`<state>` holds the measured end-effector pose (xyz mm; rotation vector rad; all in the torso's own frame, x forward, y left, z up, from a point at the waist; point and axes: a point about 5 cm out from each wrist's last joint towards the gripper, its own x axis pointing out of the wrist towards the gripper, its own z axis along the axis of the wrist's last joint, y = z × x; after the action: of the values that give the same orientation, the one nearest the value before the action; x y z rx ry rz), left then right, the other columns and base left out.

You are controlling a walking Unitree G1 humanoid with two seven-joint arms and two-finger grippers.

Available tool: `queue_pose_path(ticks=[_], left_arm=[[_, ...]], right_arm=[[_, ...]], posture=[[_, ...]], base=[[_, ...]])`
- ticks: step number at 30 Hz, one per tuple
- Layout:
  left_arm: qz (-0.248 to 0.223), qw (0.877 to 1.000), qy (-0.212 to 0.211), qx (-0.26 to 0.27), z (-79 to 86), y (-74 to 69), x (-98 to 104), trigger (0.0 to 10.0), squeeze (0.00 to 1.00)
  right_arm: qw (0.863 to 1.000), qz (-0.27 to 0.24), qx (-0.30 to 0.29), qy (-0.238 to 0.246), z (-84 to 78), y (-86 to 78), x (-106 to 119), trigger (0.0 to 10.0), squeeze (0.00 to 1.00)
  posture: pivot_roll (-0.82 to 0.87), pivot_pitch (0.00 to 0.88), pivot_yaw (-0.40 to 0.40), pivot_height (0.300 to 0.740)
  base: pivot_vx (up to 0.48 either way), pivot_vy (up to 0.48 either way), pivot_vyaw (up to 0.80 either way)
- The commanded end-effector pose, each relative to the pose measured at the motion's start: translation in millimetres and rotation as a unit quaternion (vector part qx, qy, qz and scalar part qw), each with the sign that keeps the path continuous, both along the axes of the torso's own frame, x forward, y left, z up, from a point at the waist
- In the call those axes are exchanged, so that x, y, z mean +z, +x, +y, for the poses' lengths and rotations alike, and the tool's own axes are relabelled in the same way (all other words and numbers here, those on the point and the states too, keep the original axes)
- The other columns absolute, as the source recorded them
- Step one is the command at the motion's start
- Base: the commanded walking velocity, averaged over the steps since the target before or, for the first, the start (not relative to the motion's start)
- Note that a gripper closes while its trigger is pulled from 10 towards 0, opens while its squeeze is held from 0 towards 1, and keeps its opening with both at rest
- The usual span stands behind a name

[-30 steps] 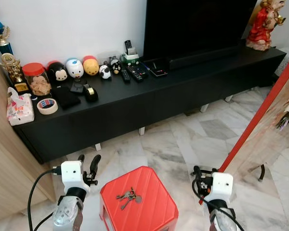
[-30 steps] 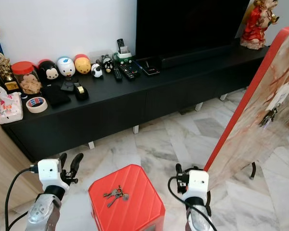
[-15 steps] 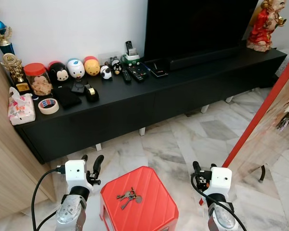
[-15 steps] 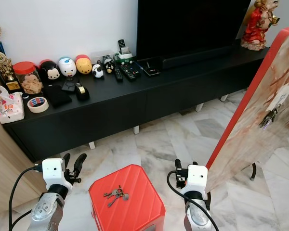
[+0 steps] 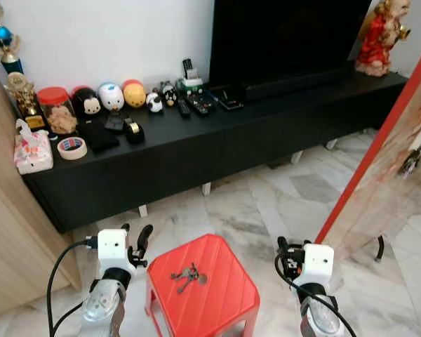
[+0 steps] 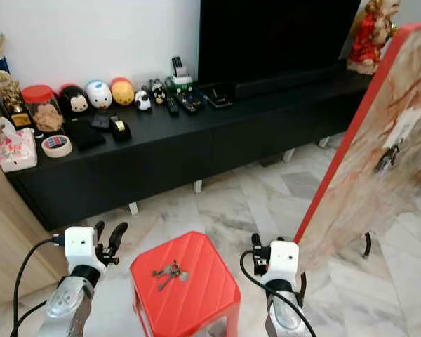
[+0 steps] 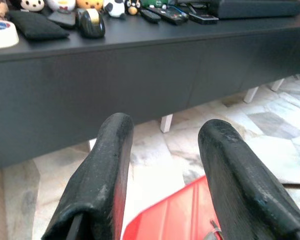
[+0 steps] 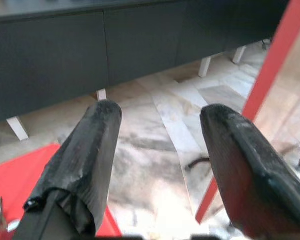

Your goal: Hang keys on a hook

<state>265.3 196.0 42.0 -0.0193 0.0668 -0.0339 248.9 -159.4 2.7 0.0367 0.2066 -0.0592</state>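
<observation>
Since a second ago: view drew back and higher; keys unmoved on stool.
Keys (image 5: 188, 275): loose bunch, centre of red stool (image 5: 224, 307).
Left gripper (image 5: 135, 236): fingers apart, beside stool.
Right gripper (image 5: 285, 250): fingers apart, nothing held.
Handling: light, hard, slippery, floppy; I judged the ring best.
Board (image 6: 379, 147): another bunch hung there.

Keys (image 5: 186, 276) on stool (image 5: 224, 302), between pincers
</observation>
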Motion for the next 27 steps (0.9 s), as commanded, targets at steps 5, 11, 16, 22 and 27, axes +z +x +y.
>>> queue_pose_path(ticks=[5, 11, 16, 22, 27], left_arm=[[0.008, 1.0, 0.0, -0.014, -5.9, 4.1, 1, 10.0, 0.0], [0.013, 1.0, -0.002, -0.022, -7.3, 7.3, 2, 10.0, 0.0], [0.011, 1.0, -0.002, -0.025, -8.0, 9.4, 4, 10.0, 0.0], [0.012, 0.999, -0.003, -0.03, -10.9, 13.3, 5, 10.0, 0.0], [0.016, 0.999, -0.006, -0.031, -12.1, 16.7, 5, 10.0, 0.0]], right_arm=[[1.0, 0.004, -0.01, 0.003, -3.9, 0.8, 0, 10.0, 0.0], [1.0, 0.009, -0.016, 0.009, -4.3, 1.0, -1, 10.0, 0.0], [1.0, 0.019, -0.018, 0.012, -3.9, 1.5, -3, 10.0, 0.0], [1.0, 0.009, -0.008, 0.011, -2.0, 1.1, -1, 10.0, 0.0], [1.0, 0.011, -0.009, 0.012, -1.4, 1.4, -2, 10.0, 0.0]], posture=[[0.02, 0.0, -0.1, 0.658], [0.02, 0.004, -0.098, 0.658], [0.02, 0.006, -0.097, 0.658], [0.02, 0.013, -0.096, 0.658], [0.02, 0.013, -0.094, 0.658]], base=[[0.0, 0.0, 0.0], [0.0, 0.0, 0.0], [0.0, 0.0, 0.0], [0.0, 0.0, 0.0], [0.0, 0.0, 0.0]])
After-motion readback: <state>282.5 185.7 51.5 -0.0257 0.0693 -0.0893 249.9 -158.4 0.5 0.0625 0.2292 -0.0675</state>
